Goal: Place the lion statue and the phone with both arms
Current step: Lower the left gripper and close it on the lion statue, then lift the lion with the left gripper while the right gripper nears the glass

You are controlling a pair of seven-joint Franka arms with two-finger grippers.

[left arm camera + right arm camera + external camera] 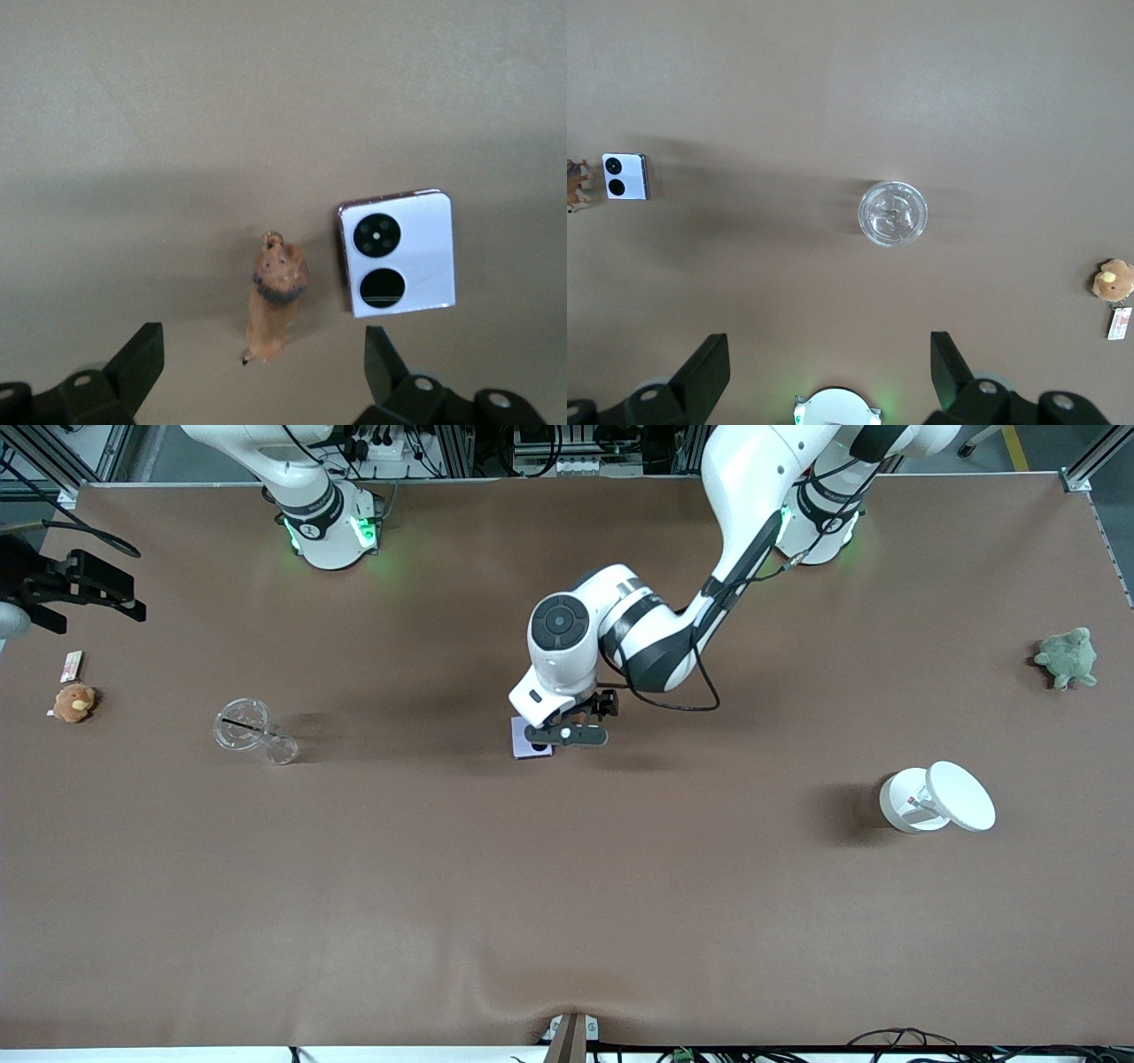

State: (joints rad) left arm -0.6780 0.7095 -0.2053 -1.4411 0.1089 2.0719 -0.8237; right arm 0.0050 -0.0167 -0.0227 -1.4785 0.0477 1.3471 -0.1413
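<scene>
You are looking at two containers: one clear plastic cup standing upright toward the right arm's end, and one white lidded tub standing upright toward the left arm's end. Mid-table, one tiny reddish-brown lion statue with a darker mane is standing just beside one pale lilac square flip phone showing two black camera circles. Your left gripper is hovering over the lion, fingers apart and empty, while your right gripper is waiting spread open above the cup's end of the table.

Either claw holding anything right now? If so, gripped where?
Nothing held. Left claw is open over the lion, beside the phone. Right claw is open too, up above the clear cup, waiting.
</scene>
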